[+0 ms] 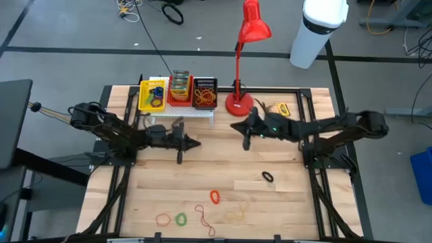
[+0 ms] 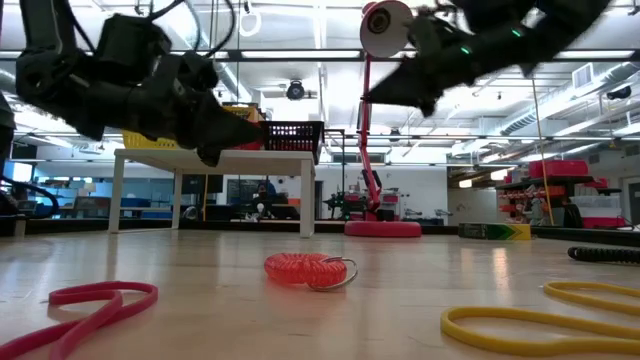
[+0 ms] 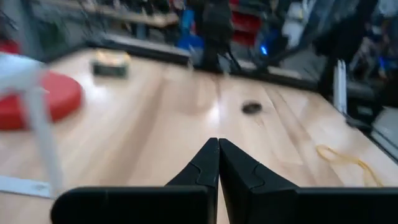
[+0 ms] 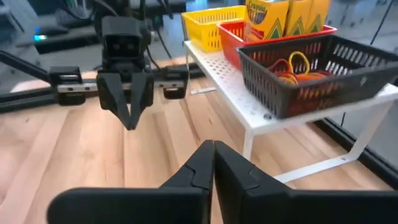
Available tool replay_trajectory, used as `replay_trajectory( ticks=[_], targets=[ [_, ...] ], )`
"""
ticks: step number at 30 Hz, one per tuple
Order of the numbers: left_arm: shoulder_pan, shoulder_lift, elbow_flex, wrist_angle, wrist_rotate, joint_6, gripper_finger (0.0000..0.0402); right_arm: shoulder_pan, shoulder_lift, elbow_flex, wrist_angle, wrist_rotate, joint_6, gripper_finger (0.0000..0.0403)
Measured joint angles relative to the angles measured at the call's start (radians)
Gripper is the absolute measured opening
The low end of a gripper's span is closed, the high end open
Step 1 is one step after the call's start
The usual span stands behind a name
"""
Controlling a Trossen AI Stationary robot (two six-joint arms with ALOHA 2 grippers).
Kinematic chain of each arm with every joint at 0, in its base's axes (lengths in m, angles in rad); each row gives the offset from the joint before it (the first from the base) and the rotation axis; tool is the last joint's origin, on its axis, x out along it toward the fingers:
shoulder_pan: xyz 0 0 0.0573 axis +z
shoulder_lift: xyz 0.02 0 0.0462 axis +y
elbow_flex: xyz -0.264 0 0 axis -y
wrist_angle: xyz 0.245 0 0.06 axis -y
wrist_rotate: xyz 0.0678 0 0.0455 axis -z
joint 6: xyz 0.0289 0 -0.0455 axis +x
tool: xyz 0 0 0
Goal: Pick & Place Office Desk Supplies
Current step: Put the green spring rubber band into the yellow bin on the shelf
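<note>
Left gripper (image 1: 196, 143) clenched, empty, just in front of white perforated rack (image 1: 181, 113), right gripper (image 1: 236, 126) clenched, empty, beside it, crayon boxes (image 4: 286, 15) in its red basket (image 4: 231, 38)

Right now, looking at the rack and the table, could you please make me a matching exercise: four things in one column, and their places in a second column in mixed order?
Things:
1. crayon boxes
2. yellow rubber band
3. black spiral coil
4. red desk lamp

Places:
A. lying on the bare table, on the right arm's side
B. standing in the red basket on the white rack
C. standing on the table beside the rack
D. lying in the black basket on the rack

Pairs: 1-B, 2-D, 3-A, 4-C
</note>
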Motion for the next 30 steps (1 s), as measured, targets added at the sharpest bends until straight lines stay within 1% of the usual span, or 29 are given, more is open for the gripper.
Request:
replay_trajectory(
  ticks=[2,5,8,10,12,17,22,27,30],
  targets=[
    [-0.04,0.0,0.052,-0.121,-0.005,-0.008,0.0013,0.003,-0.024,-0.093,0.113,0.008,-0.008,0.0008],
    [-0.121,0.0,0.135,-0.337,-0.071,-0.019,0.0013,0.001,-0.049,-0.185,0.236,0.011,-0.034,0.0004],
    [-0.215,0.0,0.215,-0.534,-0.175,-0.041,0.0013,0.003,-0.084,-0.219,0.236,0.008,-0.072,0.001],
    [-0.276,0.0,0.264,-0.633,-0.232,-0.078,0.0014,0.003,-0.1,-0.228,0.237,0.0,-0.068,0.0015],
    [-0.332,0.0,0.31,-0.712,-0.257,-0.135,0.0014,0.003,-0.113,-0.237,0.233,-0.019,-0.047,0.0017],
    [-0.464,0.003,0.421,-0.977,-0.252,-0.323,0.0023,0.003,-0.117,-0.237,0.23,-0.072,-0.022,0.0018],
    [-0.606,0.041,0.534,-1.22,-0.249,-0.494,0.0064,0.003,-0.117,-0.237,0.229,-0.08,-0.007,0.0018],
    [-0.727,0.116,0.646,-1.354,-0.21,-0.646,0.0114,0.003,-0.117,-0.237,0.23,-0.08,0.012,0.0019],
    [-0.774,0.18,0.7,-1.386,-0.196,-0.75,0.0133,0.003,-0.117,-0.237,0.23,-0.08,0.031,0.0019]
  ],
)
